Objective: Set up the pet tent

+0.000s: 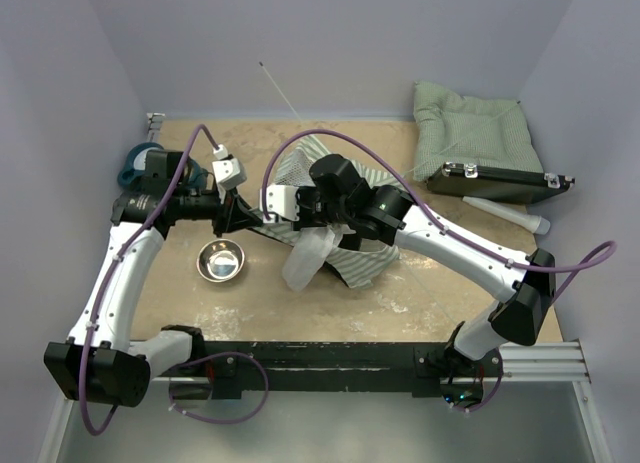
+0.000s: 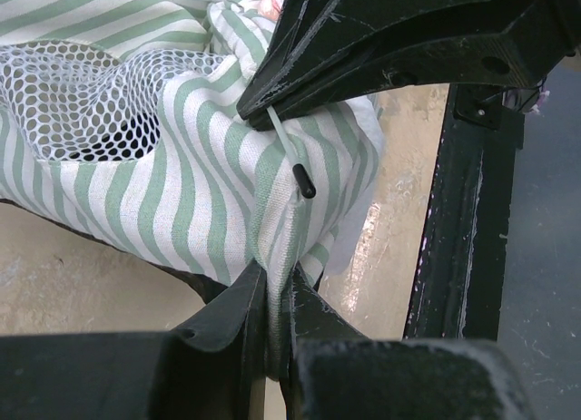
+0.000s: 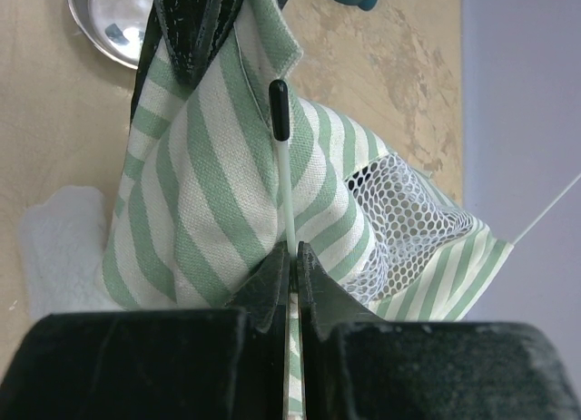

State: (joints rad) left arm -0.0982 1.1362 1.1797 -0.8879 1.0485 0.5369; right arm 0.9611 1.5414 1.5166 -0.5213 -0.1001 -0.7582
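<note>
The tent (image 1: 365, 265) is held up, partly opened out, over the middle of the counter (image 1: 400, 303), just right of a bowl (image 1: 221, 260). The left end effector (image 2: 270, 322) pinches a fold of its striped cloth. The right end effector (image 3: 293, 273) is pressed together on a thin pole (image 3: 287, 189), whose black tip stands clear of the fabric. The job looks early: no pole appears seated, and nothing stands upright yet.

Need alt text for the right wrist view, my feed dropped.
The right gripper is shut on a thin white pole with a black tip, held against the green-and-white striped fabric of the pet tent. Above it, the left gripper pinches a fold of the same fabric. A mesh window shows at right and a metal bowl at upper left.
</note>
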